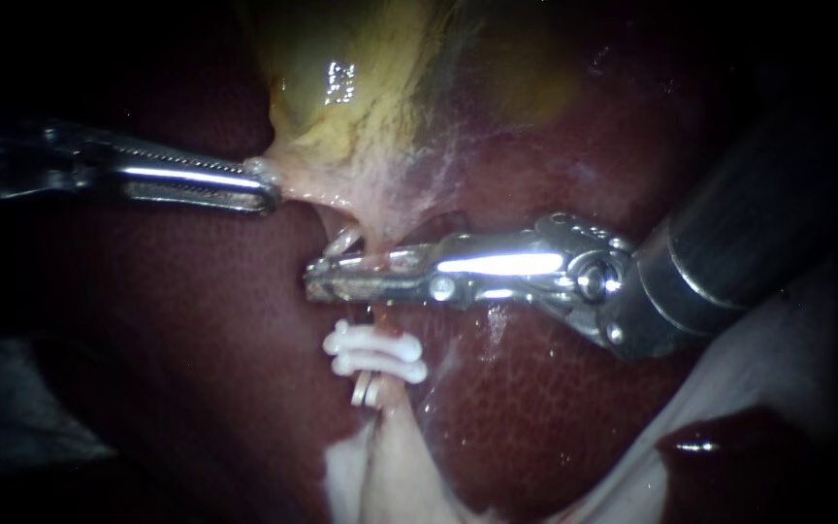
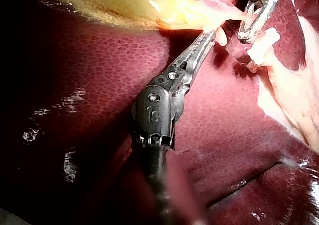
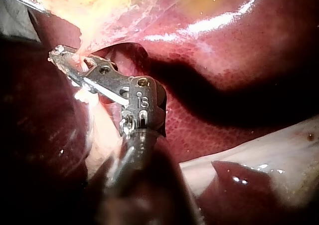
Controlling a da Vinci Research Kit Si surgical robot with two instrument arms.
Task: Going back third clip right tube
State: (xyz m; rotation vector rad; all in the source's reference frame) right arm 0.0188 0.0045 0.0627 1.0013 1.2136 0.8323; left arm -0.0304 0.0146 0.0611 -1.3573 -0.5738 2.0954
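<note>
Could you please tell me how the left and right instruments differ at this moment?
The left instrument is shut on the gallbladder's pale lower edge; the right instrument is closed, its jaws lying across the tube just above the white clips. The left instrument looks slimmer; the right looks bulkier, with a bright metal wrist. Both lie nearly level over the liver, tips pointing toward each other.

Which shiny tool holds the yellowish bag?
The left silver instrument: it grips pale tissue at the yellowish gallbladder's edge. The right silver instrument lies lower, by the white clips.
</note>
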